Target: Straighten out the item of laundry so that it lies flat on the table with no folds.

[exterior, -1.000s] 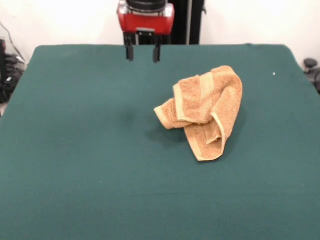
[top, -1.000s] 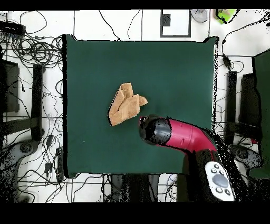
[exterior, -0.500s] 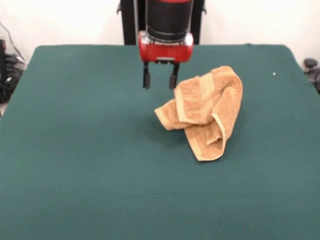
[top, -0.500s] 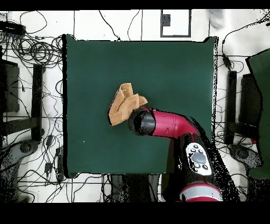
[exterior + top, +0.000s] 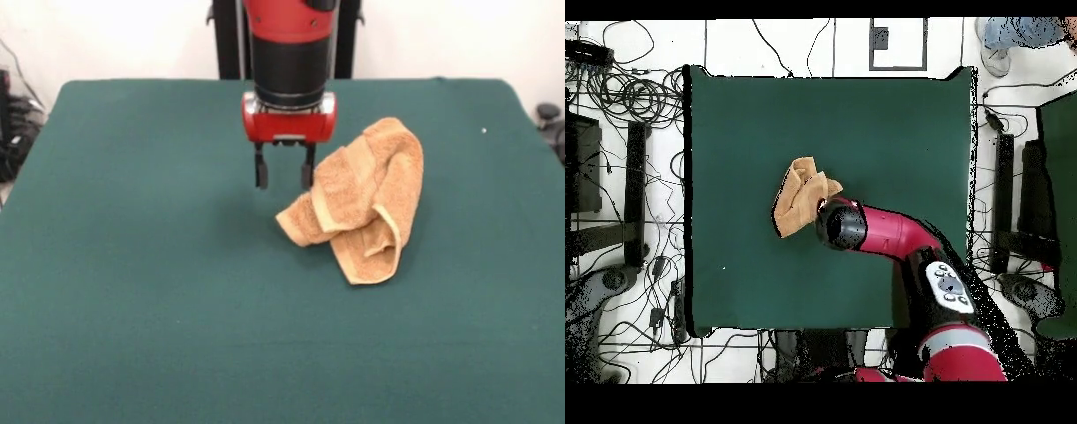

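The tan-orange towel (image 5: pixel 364 201) lies crumpled and folded over itself right of the middle of the dark green table (image 5: pixel 132 291). Its border bands show on the folds. My gripper (image 5: pixel 283 177) hangs open just above the table, right beside the towel's left edge, with its right finger close to or touching the cloth. It holds nothing. In the overhead view the towel (image 5: pixel 797 195) sits left of centre on the table (image 5: pixel 895 130), and the arm's head (image 5: pixel 841 224) covers its lower right edge and the gripper.
Cables and stands (image 5: pixel 625 200) crowd the floor around the table. A person's foot and leg (image 5: pixel 1010 38) show at the top right corner of the overhead view, off the table.
The arm has come from the table's far edge down and forward to the towel's left edge. The towel's near-left fold has shifted slightly.
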`<state>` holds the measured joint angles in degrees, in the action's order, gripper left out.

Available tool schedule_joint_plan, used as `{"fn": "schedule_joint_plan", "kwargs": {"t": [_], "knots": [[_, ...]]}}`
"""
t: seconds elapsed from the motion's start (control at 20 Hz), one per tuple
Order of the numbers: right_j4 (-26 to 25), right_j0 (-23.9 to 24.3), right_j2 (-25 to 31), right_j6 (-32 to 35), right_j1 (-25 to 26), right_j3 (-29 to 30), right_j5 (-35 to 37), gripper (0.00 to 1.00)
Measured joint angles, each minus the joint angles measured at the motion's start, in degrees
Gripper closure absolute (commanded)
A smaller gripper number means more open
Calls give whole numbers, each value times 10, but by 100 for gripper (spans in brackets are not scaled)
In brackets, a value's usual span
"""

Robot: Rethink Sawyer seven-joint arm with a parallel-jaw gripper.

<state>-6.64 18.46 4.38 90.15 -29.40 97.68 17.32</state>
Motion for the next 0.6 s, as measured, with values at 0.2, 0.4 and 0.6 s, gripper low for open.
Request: {"fn": "schedule_joint_plan", "kwargs": {"t": [0.2, 0.4, 0.6], "knots": [[19, 47, 49, 0, 16, 1, -3, 0], [29, 83, 92, 0, 31, 1, -3, 0], [30, 109, 129, 0, 44, 1, -3, 0]]}}
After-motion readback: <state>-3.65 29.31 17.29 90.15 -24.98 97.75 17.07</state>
